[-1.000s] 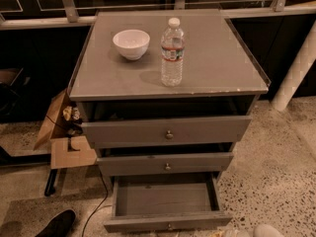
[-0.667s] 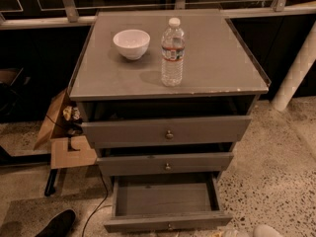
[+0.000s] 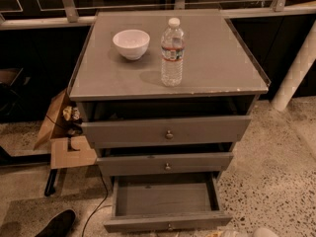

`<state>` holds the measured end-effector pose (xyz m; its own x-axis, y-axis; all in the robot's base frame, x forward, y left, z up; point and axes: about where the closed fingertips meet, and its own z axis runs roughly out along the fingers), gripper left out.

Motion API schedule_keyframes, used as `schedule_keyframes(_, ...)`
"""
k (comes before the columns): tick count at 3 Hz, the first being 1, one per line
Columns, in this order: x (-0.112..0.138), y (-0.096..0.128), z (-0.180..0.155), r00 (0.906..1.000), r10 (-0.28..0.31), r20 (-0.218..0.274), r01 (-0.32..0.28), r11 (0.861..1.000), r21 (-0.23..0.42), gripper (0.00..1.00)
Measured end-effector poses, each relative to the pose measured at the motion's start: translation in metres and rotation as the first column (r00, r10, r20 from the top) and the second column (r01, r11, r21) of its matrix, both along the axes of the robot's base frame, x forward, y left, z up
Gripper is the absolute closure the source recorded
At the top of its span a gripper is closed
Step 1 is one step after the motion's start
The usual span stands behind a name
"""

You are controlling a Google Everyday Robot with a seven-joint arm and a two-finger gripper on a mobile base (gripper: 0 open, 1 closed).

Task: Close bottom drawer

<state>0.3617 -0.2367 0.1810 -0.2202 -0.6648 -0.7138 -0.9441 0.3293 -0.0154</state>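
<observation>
The grey cabinet (image 3: 123, 78) stands in the middle of the camera view with three drawers. The bottom drawer (image 3: 168, 222) is pulled far out; its inside floor shows bare and its small round knob (image 3: 170, 226) sits at the front panel's centre, near the lower edge of the view. The middle drawer (image 3: 167, 163) and the top drawer (image 3: 168, 131) each stick out a little. The gripper is not in view.
A white bowl (image 3: 131, 43) and a clear water bottle (image 3: 172, 53) stand on the cabinet top. An open cardboard box (image 3: 64, 137) sits on the floor at the left, with a black cable (image 3: 98, 201) and a dark shoe (image 3: 55, 224). A white post (image 3: 296, 73) is at the right.
</observation>
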Motion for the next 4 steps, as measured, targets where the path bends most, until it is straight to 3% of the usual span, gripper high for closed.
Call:
schedule_keyframes(1,0.014,0.007,0.000,0.9827,0.042,0.180,-0.040,0.999,-0.016,1.00)
schedule_keyframes(2,0.033,0.015,0.001,0.9379,0.088,0.336,-0.084,0.996,-0.025,1.00)
schedule_keyframes(3,0.052,0.019,-0.003,0.9061,0.106,0.410,-0.103,0.994,-0.030,1.00)
schedule_keyframes(4,0.068,0.018,-0.012,0.8943,0.105,0.435,-0.100,0.994,-0.034,1.00)
